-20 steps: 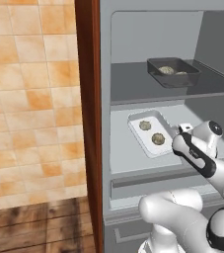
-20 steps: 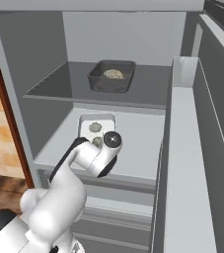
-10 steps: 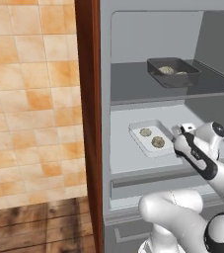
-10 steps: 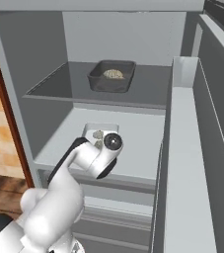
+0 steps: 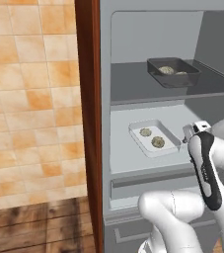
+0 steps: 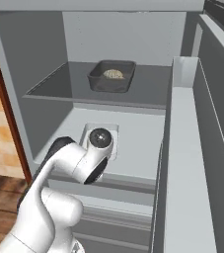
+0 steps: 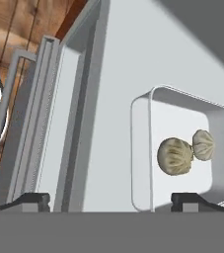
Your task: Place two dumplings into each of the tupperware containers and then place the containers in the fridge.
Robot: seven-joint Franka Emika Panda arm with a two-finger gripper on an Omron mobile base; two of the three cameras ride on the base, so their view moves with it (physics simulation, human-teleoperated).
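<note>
Jaws spread wide, gripping nothing, gripper (image 7: 111, 200) hanging just off the white container (image 5: 154, 138). That tray sits on the fridge (image 5: 133, 44)'s lower shelf, dark container (image 6: 111, 75) above, both carrying dumplings (image 7: 174, 155) — chilling, job looks finished.

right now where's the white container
The white container sits on the fridge's lower shelf, two dumplings inside, just left of the gripper in the left base view, below the dark container.
</note>
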